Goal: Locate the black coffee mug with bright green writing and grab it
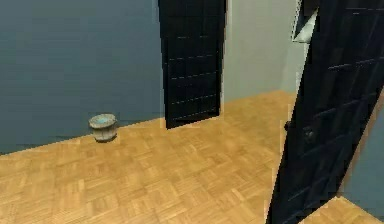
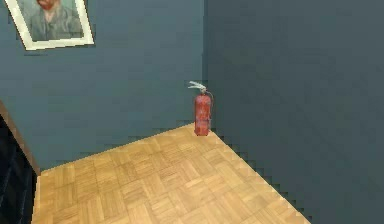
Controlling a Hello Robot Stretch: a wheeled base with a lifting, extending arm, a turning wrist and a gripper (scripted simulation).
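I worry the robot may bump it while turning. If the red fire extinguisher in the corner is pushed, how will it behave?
The fire extinguisher stands upright, tall and narrow, so a push high up would probably tip it. Its round body would likely roll on the wooden floor. It looks rigid and probably heavy.

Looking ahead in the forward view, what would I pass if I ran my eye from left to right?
small round pot on the floor by the wall → dark panelled door in the far wall → second dark door, standing open close by
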